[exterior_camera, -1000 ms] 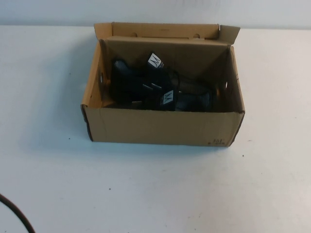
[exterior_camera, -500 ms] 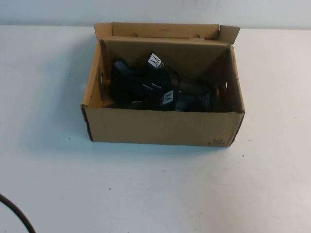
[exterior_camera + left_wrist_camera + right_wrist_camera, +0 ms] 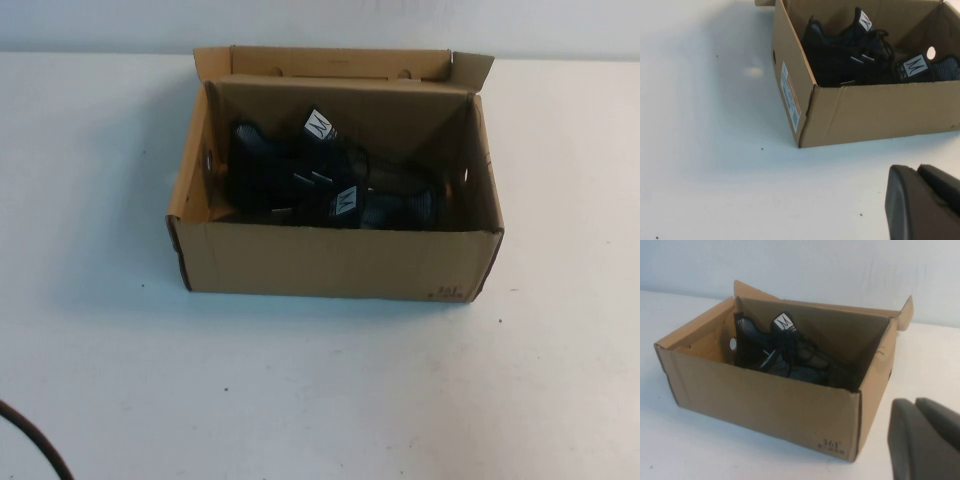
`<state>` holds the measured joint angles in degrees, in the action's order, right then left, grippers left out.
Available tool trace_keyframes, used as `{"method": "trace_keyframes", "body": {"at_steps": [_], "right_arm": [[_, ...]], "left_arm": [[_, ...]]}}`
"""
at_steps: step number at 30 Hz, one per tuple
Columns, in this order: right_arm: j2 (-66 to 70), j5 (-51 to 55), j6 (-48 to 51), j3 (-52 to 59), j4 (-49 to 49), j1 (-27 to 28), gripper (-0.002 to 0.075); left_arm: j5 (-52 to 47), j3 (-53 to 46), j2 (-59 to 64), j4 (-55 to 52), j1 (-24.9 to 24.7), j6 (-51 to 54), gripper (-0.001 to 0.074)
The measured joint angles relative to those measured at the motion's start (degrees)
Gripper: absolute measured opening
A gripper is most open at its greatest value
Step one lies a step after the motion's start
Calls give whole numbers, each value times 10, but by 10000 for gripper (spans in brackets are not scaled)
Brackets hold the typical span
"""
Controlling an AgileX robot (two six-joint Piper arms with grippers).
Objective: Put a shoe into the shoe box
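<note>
The brown cardboard shoe box [image 3: 330, 262] stands open at mid-table, its lid flap folded back. Two black knit shoes lie inside it: one [image 3: 270, 172] toward the left end, the other [image 3: 398, 208] toward the right, white tongue tags up. The left wrist view shows the box [image 3: 880, 112] and both shoes [image 3: 837, 55] [image 3: 932, 69]; the right wrist view shows the box [image 3: 760, 397] and a shoe [image 3: 790, 357]. My left gripper [image 3: 919, 172] is shut and empty, off the box's near left corner. My right gripper [image 3: 915, 405] is shut and empty, off its near right corner. Neither shows in the high view.
White table [image 3: 320, 390] all round the box. A dark cable [image 3: 30, 440] crosses the near left corner. A label [image 3: 790, 97] is on the box's left end. A pale wall [image 3: 840, 270] stands behind the table.
</note>
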<state>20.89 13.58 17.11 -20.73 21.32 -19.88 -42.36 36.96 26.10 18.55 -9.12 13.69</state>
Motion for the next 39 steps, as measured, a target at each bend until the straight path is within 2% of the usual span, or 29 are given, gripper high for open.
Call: {"method": "trace_keyframes", "body": {"at_steps": [8,13,20,26,31,39], "right_arm": [[0,24,0,0,0,0,-16],[0,50,0,0,0,0,-16],[0,59,0,0,0,0,-16],[0,61,0,0,0,0,-16],[0,72,0,0,0,0,-16],[0,81,0,0,0,0,-16]], "left_arm": [[11,-40,-49,-9,0,0,-1],[120,-136,-129,-65,0,-9,-1],[255,-305,-248,-192,0,-126,-1],[253,-382,-266,-224,0,-181,-1],[203,-384,-268,-227,1,-186,-1],[200,-384,-268,-227,1,-190,-1]]}}
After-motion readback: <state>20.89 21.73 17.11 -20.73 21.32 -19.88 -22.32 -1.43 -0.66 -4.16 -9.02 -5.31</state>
